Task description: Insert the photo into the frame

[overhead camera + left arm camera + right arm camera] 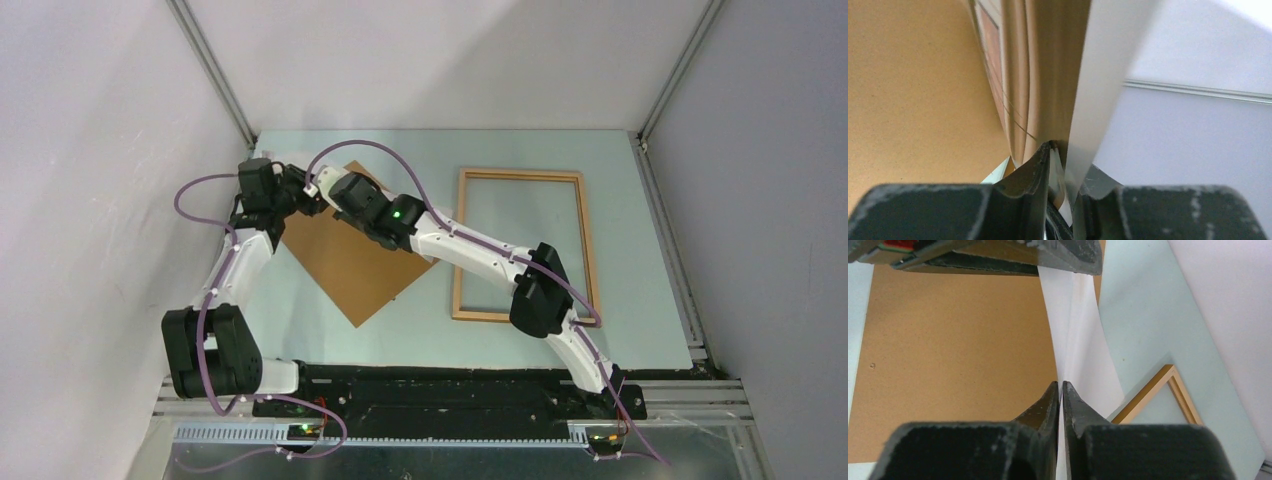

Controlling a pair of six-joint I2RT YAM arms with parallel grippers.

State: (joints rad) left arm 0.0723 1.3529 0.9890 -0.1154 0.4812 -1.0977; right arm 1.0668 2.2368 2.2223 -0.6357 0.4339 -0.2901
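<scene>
The photo (1100, 75) hangs on edge between my two grippers above the brown board. Its curtain print shows on one side and its white back (1073, 330) on the other. In the left wrist view the sheet runs down between the fingers of my left gripper (1070, 160); the jaws stand narrow, with a gap still showing beside the paper. My right gripper (1062, 385) is pinched on the photo's white edge, opposite the left one (998, 255). From above, both grippers (300, 187) (328, 187) meet at the back left. The frame (589, 240) lies flat at the right, nothing inside it.
A plain brown backing board (350, 270) lies turned like a diamond under both grippers, left of the frame. The right arm (480, 255) reaches across the frame's near-right corner. White walls (100, 150) close in the pale blue table (420, 320) on three sides.
</scene>
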